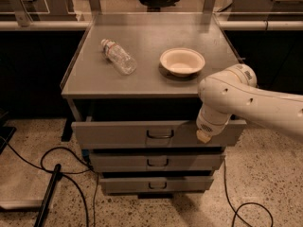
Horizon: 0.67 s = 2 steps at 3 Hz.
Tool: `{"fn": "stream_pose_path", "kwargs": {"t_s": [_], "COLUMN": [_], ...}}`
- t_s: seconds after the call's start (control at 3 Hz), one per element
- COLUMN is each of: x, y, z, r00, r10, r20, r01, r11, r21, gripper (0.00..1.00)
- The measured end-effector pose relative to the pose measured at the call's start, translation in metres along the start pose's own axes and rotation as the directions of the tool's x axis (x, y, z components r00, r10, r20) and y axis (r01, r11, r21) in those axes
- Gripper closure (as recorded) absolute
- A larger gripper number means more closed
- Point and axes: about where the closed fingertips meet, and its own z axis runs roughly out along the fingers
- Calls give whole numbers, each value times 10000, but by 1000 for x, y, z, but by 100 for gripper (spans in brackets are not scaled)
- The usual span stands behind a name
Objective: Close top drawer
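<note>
The top drawer [118, 134] is a wide grey metal drawer with a small dark loop handle [160, 135] at its middle. It stands pulled out a little from under the cabinet top. My white arm reaches in from the right. My gripper [204, 135] is at the right part of the drawer's front panel, right of the handle, touching or nearly touching it. Only a pale tip shows below the wrist.
The grey cabinet top [142, 79] carries a clear plastic bottle [118, 56] lying on its side and a shallow white bowl [182, 61]. Two narrower drawers [156, 162] sit below. Black cables [57, 160] run over the speckled floor at left and lower right.
</note>
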Motion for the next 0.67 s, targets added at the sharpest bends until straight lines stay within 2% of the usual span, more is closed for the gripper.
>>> {"fn": "stream_pose_path", "kwargs": {"t_s": [0.67], "x": [0], "y": [0], "z": [0], "r00": [10000], "r10": [0], "r20": [-1], "r01": [0], "r11": [10000], "r21": [0], "gripper": [13]}}
